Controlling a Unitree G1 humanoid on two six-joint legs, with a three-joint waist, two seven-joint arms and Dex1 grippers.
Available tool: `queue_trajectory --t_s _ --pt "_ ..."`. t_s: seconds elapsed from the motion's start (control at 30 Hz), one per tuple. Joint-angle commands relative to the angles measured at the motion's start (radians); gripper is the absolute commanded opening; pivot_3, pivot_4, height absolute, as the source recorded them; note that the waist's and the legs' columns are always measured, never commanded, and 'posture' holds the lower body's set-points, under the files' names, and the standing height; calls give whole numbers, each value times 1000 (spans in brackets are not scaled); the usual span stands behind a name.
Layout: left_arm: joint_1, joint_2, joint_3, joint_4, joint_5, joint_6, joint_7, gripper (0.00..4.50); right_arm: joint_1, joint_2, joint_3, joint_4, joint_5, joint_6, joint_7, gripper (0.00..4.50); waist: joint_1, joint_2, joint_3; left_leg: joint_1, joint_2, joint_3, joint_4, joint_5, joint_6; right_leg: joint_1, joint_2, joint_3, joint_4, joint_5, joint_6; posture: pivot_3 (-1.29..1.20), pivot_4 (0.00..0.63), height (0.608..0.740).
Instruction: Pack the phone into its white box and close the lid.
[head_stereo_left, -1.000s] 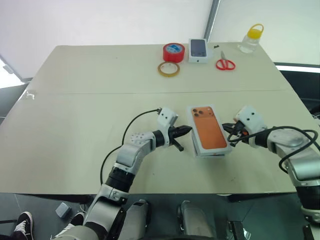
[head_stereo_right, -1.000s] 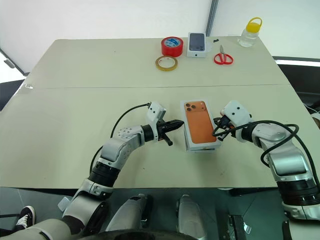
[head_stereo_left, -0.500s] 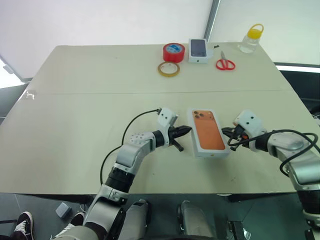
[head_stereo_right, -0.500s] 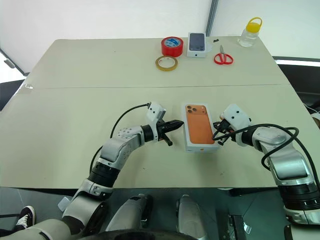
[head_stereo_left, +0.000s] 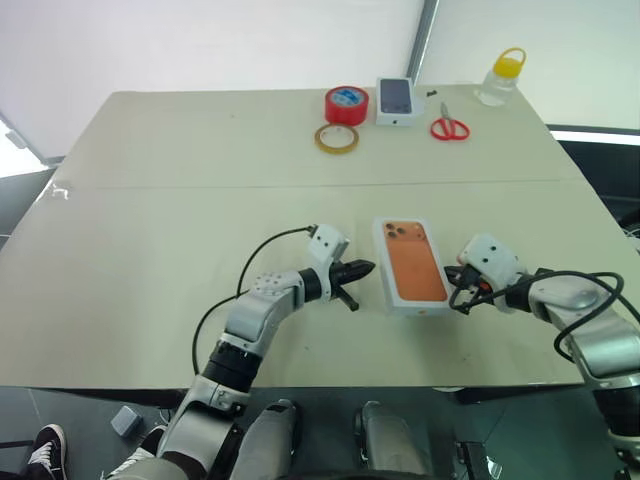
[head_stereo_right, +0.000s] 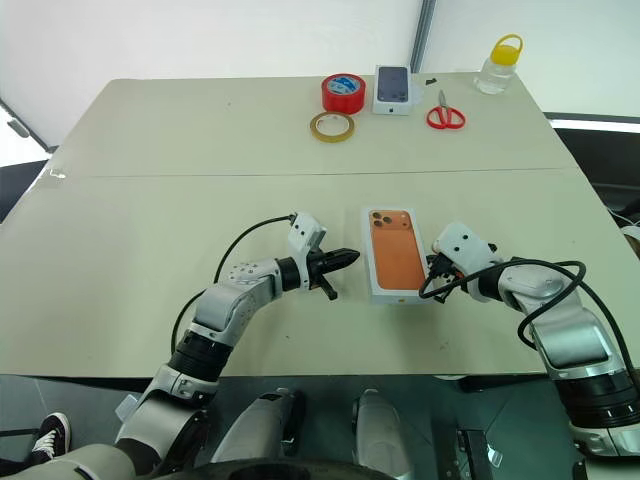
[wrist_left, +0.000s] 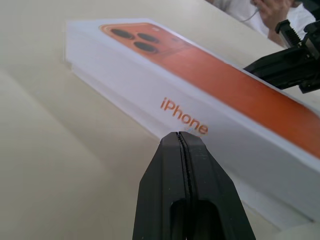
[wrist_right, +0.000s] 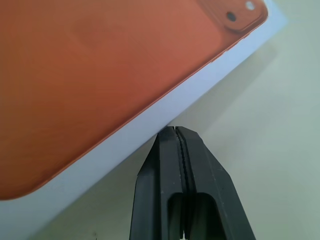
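Arms reach in low from either side of the white box (head_stereo_left: 413, 267), the left gripper (head_stereo_left: 362, 269) pointing at its left long side with fingers pressed together and empty, its tips just short of the wall, while the right gripper (head_stereo_left: 452, 273) has its fingers likewise pinched together and empty, right at the box's right edge. Its lid (wrist_left: 200, 70), printed with an orange phone picture, sits on top. Bare table (head_stereo_left: 150, 230) surrounds the box, and the red tape roll (head_stereo_left: 347, 104), tan tape ring (head_stereo_left: 337, 138), small carton (head_stereo_left: 397, 100), scissors (head_stereo_left: 450, 127) and bottle (head_stereo_left: 502, 78) lie well beyond it.
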Motion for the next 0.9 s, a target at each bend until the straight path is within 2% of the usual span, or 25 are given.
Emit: queue_trajectory --t_s 0.03,0.2,0.37,0.53,0.67,0.77,0.9 --pt "-36 -6 30 -5 -17 -18 13 0 -47 -16 -53 11 7 -19 -5 19 0 0 0 0 0 0 0 0 0 0 0 0 0 0 0 0 150 740" --pt "-156 -44 111 37 -73 -16 40 0 -147 -16 -108 79 41 -18 -4 19 0 0 0 0 0 0 0 0 0 0 0 0 0 0 0 0 150 740" --pt "-260 -99 124 141 -74 -55 38 0 -201 24 -118 51 101 18 7 19 0 0 0 0 0 0 0 1 -2 1 0 -1 -1 0 0 0 150 740" --pt "-272 -128 57 312 10 -134 29 0 -90 11 -80 -61 176 74 104 19 1 -1 0 0 0 0 0 1 -2 1 0 -1 -1 0 0 0 150 740" --pt "-259 -108 -10 451 106 -207 35 0 29 -34 -20 -115 133 57 136 19 3 0 -1 0 -1 0 1 -1 2 1 1 -1 -1 0 0 0 150 740" --pt "-243 -103 -11 461 107 -199 20 0 77 -62 11 -115 84 4 129 19 3 -5 -8 4 -1 0 1 -3 5 6 0 -1 -1 0 1 0 150 740" --pt "-231 -95 3 429 95 -201 12 0 64 -60 -4 -108 93 -3 130 19 1 -7 -12 5 0 0 1 -3 5 7 0 -1 -2 -1 1 0 150 740"
